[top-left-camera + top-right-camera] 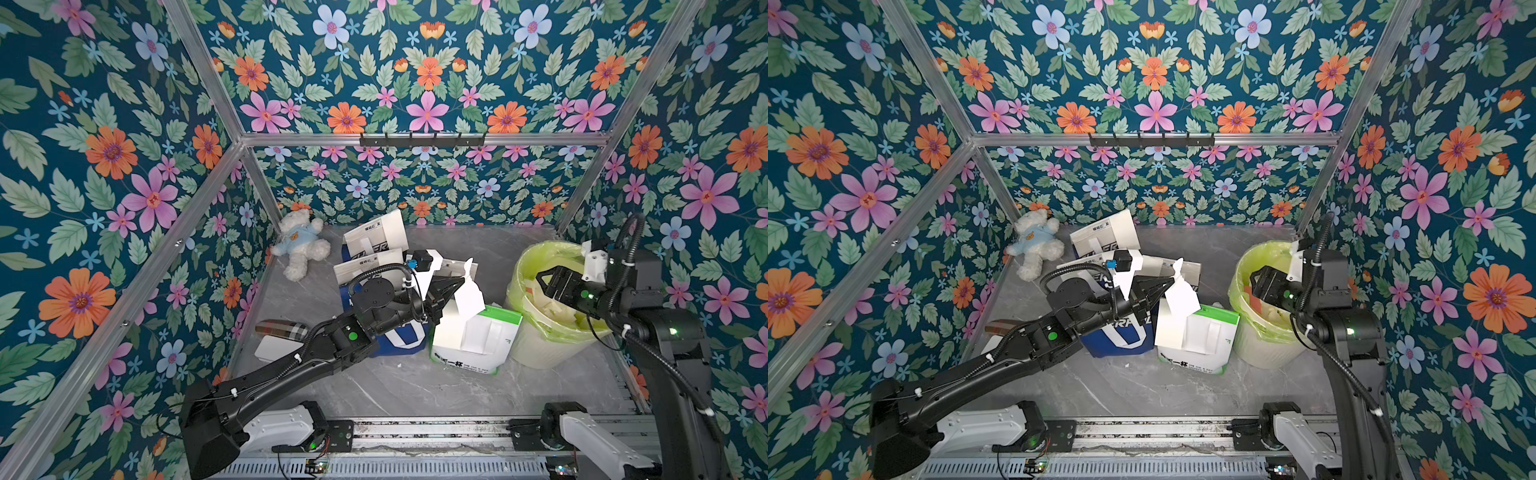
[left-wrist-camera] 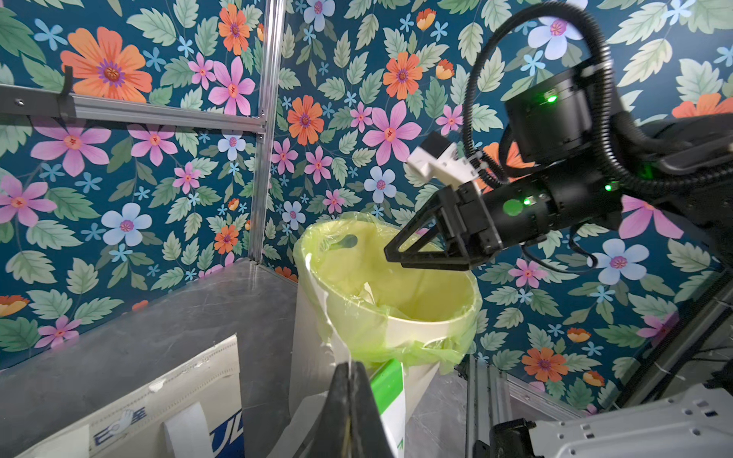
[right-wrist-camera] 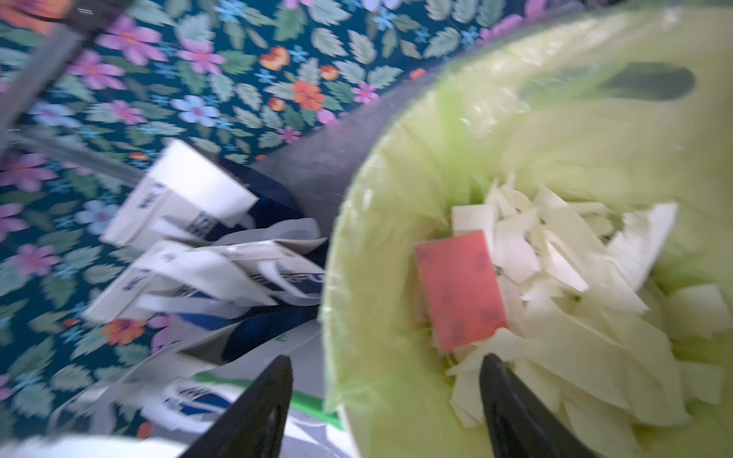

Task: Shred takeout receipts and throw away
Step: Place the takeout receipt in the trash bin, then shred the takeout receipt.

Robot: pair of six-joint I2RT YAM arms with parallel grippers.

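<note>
Two grippers, one bin and several bags on a grey table [image 1: 395, 395].

1. Green bag [image 1: 469, 353]: white with a green top edge, upright, nearest the front, just beside the bin.
2. Left gripper [image 1: 460, 283]: clenched on a white receipt [image 1: 469, 297]. The slip hangs crumpled from the closed jaws above the green bag in both top views [image 1: 1181, 297].
3. Blue bag [image 1: 399, 336]: under the left wrist, touching the green bag.
4. Bin [image 1: 519, 303]: pale, lined with yellow-green film, on the right.
5. Right gripper [image 3: 386, 376]: released, jaws well apart and holding nothing, poised over the bin's mouth.
6. Scraps [image 3: 575, 277]: torn white pieces heaped inside the bin, with a red card [image 3: 460, 289] lying on them.
7. Bags [image 1: 374, 232]: white-topped, leaning, behind the blue bag.
8. Bear [image 1: 301, 245]: white, blue shirt, in the far left corner.
</note>
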